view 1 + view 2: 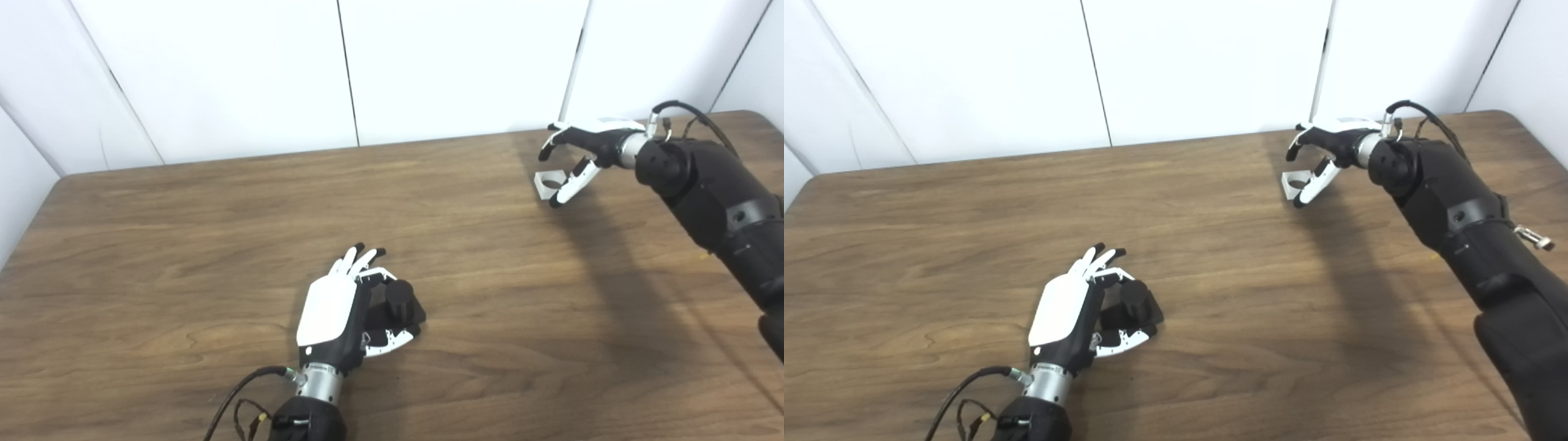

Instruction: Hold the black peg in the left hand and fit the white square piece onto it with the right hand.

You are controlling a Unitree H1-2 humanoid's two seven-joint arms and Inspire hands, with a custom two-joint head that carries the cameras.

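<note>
The black peg, a short cylinder on a square base, stands on the table near the front middle. My left hand lies beside it with its palm toward the peg. Its fingers stretch out past the peg and its thumb lies by the base, so the hand is part open. The white square piece, with a round hole, rests on the table at the far right. My right hand hovers over it, open, with fingers arched above and the thumb down at its right edge.
The wooden table reaches to a white panelled wall at the back. My right forearm crosses the table's right side and casts a long shadow. A cable loops at my left wrist.
</note>
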